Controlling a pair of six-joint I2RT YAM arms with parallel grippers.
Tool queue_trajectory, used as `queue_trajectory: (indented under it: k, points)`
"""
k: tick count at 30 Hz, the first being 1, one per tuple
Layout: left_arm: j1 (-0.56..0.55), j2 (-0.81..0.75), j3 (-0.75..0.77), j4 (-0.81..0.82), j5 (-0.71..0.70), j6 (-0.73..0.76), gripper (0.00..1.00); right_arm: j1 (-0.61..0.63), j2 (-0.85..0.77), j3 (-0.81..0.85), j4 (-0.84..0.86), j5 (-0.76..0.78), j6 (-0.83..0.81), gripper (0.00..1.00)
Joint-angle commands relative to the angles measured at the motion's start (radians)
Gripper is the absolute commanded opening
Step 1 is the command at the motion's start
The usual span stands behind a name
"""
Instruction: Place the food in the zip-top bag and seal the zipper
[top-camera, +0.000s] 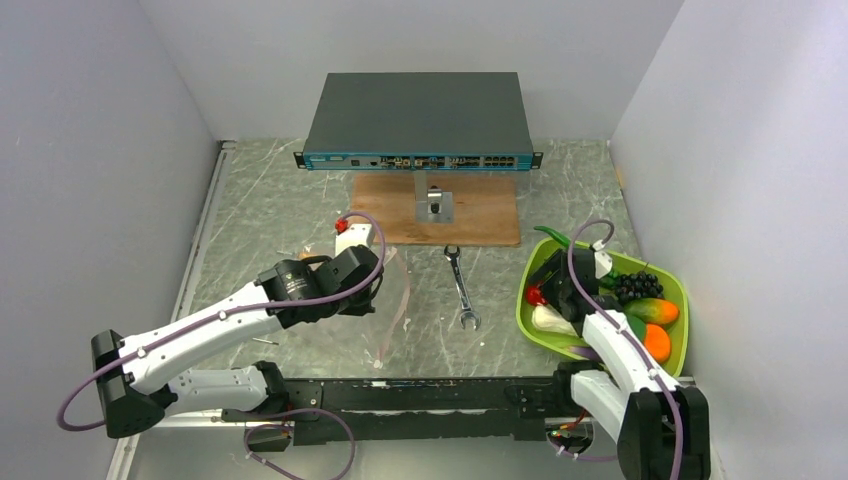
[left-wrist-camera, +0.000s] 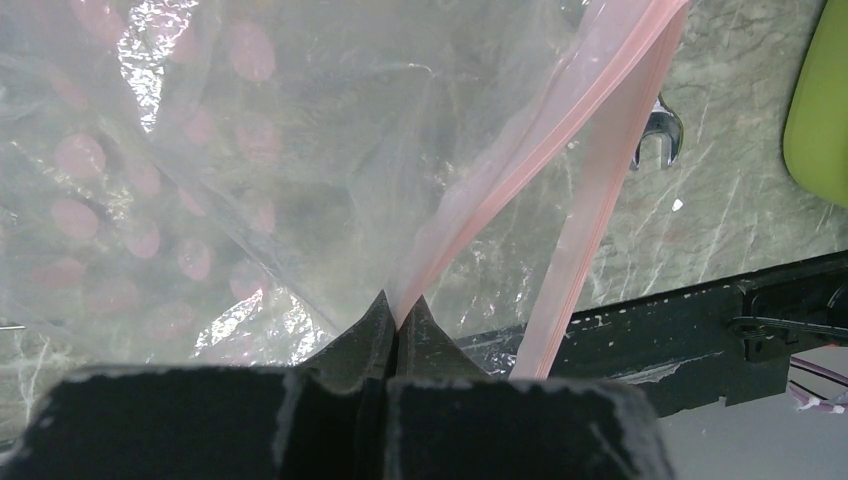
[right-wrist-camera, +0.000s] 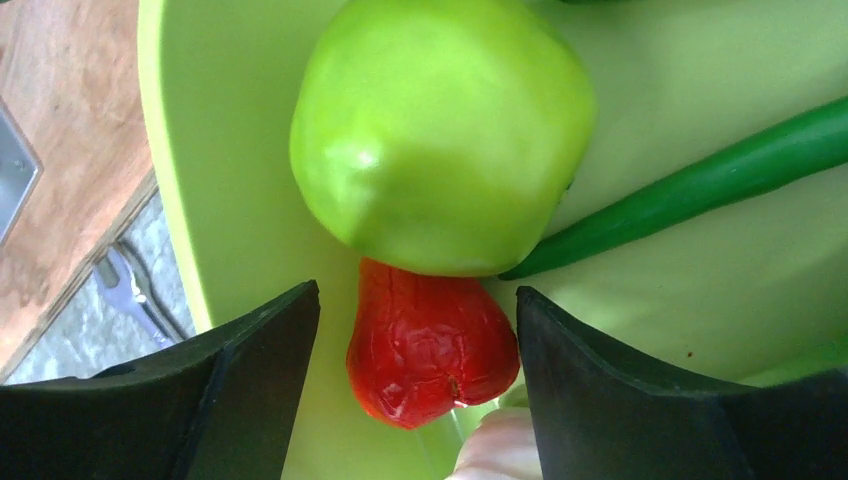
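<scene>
The zip-top bag (top-camera: 392, 300) lies crinkled on the table left of centre, and its clear film (left-wrist-camera: 250, 180) fills the left wrist view. My left gripper (top-camera: 368, 285) (left-wrist-camera: 400, 312) is shut on the zipper (left-wrist-camera: 520, 170), the pinkish-red strip at the bag's mouth. The slider tab is not in view. My right gripper (top-camera: 545, 290) (right-wrist-camera: 418, 305) is open inside the lime-green tray (top-camera: 680, 295), its fingers on either side of the red pepper (right-wrist-camera: 430, 345) (top-camera: 535, 296) without touching it. The green apple (right-wrist-camera: 440, 130) touches the pepper, and a green bean (right-wrist-camera: 700, 185) lies beside it.
The tray also holds black grapes (top-camera: 637, 287), a mango (top-camera: 655, 311), an orange (top-camera: 657, 343) and bok choy (top-camera: 553, 320). A wrench (top-camera: 462, 290) (left-wrist-camera: 655, 135) lies mid-table. A wooden board (top-camera: 480, 215) and a network switch (top-camera: 418, 120) sit behind. Walls stand close on both sides.
</scene>
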Motion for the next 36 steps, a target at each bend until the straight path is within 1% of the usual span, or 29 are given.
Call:
queue_trajectory:
  k: [1,3,4,5,6,7,9,13,14,16,18,20,23,24,26,27,28,31,33,36]
  points:
    - [0.002,-0.028,0.018,0.011,-0.001,0.010,0.00,-0.001,-0.077,0.015,-0.006,-0.031,-0.029,0.69]
    - [0.002,-0.039,0.011,0.023,-0.001,0.006,0.00,-0.001,-0.141,0.038,-0.050,-0.004,-0.054,0.48]
    - [0.002,-0.044,0.008,0.029,-0.001,0.006,0.00,-0.002,-0.169,0.047,-0.068,0.007,-0.053,0.35]
    - [0.002,-0.048,0.004,0.036,-0.001,0.006,0.00,-0.002,-0.197,0.061,-0.094,0.017,-0.050,0.26]
    - [0.002,-0.052,0.002,0.040,0.000,0.005,0.00,0.000,-0.221,0.078,-0.118,0.020,-0.054,0.20]
    - [0.002,-0.054,0.000,0.041,0.001,0.004,0.00,0.000,-0.243,0.089,-0.136,0.018,-0.055,0.17]
    - [0.002,-0.055,0.002,0.038,0.000,0.005,0.00,0.001,-0.277,0.102,-0.152,0.018,-0.055,0.15]
    - [0.002,-0.062,0.002,0.033,0.000,0.002,0.00,0.001,-0.287,0.144,-0.200,0.008,-0.062,0.06]
    - [0.002,-0.067,-0.001,0.033,0.000,0.002,0.00,0.001,-0.291,0.156,-0.208,-0.009,-0.070,0.04]
    - [0.002,-0.081,-0.007,0.042,0.008,0.002,0.00,0.001,-0.307,0.178,-0.219,-0.061,-0.095,0.02]
    - [0.002,-0.093,-0.015,0.055,0.017,0.005,0.00,0.000,-0.325,0.210,-0.222,-0.157,-0.143,0.01]
    - [0.002,-0.102,-0.019,0.062,0.023,0.007,0.00,0.000,-0.352,0.224,-0.185,-0.337,-0.196,0.00]
    - [0.002,-0.109,-0.018,0.059,0.018,0.005,0.00,0.016,-0.391,0.220,-0.086,-0.567,-0.208,0.00]
    - [0.002,-0.110,-0.019,0.061,0.015,0.006,0.00,0.038,-0.400,0.212,-0.032,-0.656,-0.198,0.00]
    - [0.002,-0.109,-0.015,0.064,0.015,0.006,0.00,0.118,-0.409,0.201,0.085,-0.785,-0.161,0.00]
    - [0.002,-0.107,-0.014,0.064,0.015,0.005,0.00,0.185,-0.409,0.203,0.134,-0.807,-0.150,0.00]
    - [0.002,-0.106,-0.010,0.066,0.017,0.005,0.00,0.274,-0.403,0.214,0.163,-0.797,-0.151,0.00]
    - [0.002,-0.104,-0.005,0.072,0.026,0.007,0.00,0.555,-0.352,0.270,0.184,-0.676,-0.187,0.00]
    - [0.002,-0.105,-0.004,0.077,0.033,0.007,0.00,0.704,-0.291,0.301,0.196,-0.593,-0.208,0.00]
    - [0.002,-0.107,-0.001,0.071,0.037,0.004,0.00,0.877,-0.204,0.312,0.245,-0.455,-0.210,0.00]
